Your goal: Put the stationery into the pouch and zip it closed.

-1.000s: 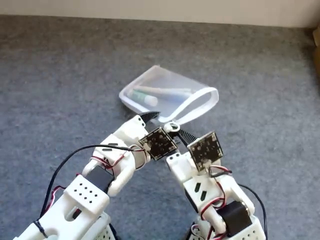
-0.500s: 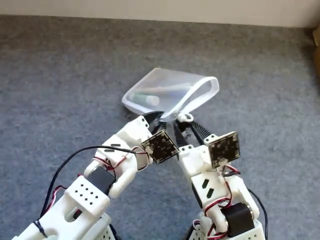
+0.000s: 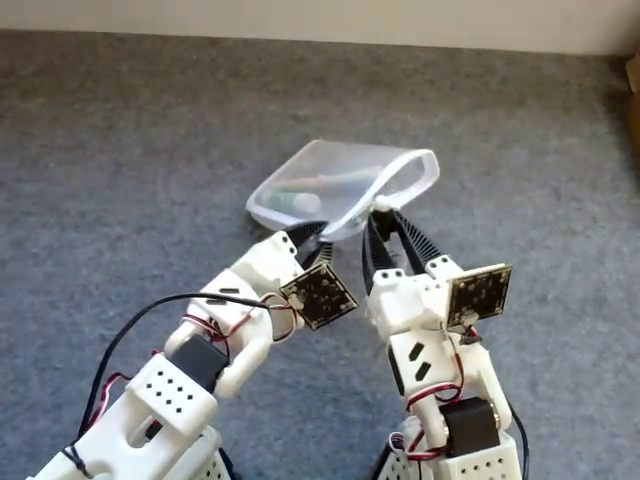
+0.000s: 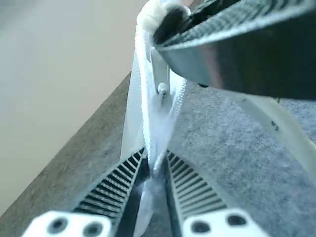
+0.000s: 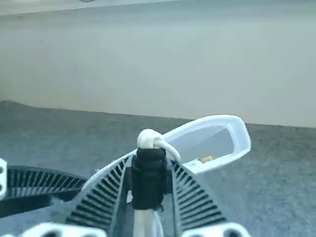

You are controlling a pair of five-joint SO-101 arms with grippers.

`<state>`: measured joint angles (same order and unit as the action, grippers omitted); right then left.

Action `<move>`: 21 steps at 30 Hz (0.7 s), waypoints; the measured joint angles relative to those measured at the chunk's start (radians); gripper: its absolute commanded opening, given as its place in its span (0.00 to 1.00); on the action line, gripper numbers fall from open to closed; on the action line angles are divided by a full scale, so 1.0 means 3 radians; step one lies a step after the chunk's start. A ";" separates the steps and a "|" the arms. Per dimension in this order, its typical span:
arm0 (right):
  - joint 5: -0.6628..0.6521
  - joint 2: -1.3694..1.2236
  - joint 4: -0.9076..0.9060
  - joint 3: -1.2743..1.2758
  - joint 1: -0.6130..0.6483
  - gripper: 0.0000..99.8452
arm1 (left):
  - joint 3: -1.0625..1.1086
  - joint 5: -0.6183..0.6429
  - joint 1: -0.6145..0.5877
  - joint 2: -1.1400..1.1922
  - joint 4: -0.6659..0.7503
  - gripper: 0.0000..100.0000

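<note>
left tool (image 4: 155, 163): pinching pouch (image 3: 340, 165) rim | right tool (image 5: 149, 165): pinching what seems the zipper pull (image 5: 147, 139) | stationery (image 3: 298, 201) inside pouch, beyond both tools

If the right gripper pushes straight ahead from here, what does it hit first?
Most likely the open mouth rim of the pouch, directly ahead of the right gripper, which is shut on the zipper pull; depth is hard to judge.

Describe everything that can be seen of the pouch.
The pouch is a soft, translucent whitish bag, plastic by its look, with a white zip band along its mouth, which gapes in a loop at one end. It lies on grey carpet with stationery inside. The left gripper pinches that band; the right gripper is shut on the zip pull.
</note>
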<state>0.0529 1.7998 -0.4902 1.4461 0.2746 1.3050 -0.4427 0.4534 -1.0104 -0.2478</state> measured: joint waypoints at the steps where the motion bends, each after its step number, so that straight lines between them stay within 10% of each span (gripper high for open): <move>1: 0.0000 0.0000 0.0051 0.0020 -0.0020 0.00 | -0.0005 0.0000 -0.0010 0.0000 0.0000 0.00; 21: 0.0010 0.0000 0.0875 0.0450 -0.0343 0.00 | 0.0015 0.0010 -0.0046 -0.1120 -0.0982 0.00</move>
<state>0.0560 1.7998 -0.2279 1.5812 0.1718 1.3096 -0.4396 0.4396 -1.3464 -0.5424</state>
